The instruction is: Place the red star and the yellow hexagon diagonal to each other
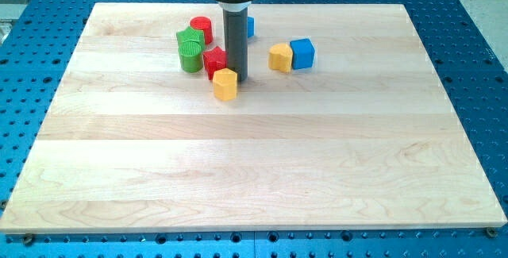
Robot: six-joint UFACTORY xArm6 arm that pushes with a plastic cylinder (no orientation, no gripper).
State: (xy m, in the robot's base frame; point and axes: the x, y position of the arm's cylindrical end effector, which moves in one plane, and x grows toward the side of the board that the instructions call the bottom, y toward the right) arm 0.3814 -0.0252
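The red star [213, 61] lies in the upper middle of the wooden board [254, 147]. The yellow hexagon [225, 84] sits just below and to the right of it, touching or nearly touching its lower right corner. My tip [237, 78] stands right of the red star and just above right of the yellow hexagon, close against both. The dark rod rises from there to the view's top and hides part of a blue block behind it.
A green block [190, 51] and a red cylinder [202, 28] sit left of and above the star. A blue block [249, 26] peeks out right of the rod. A yellow block [279, 56] and a blue cube [302, 53] sit together farther right.
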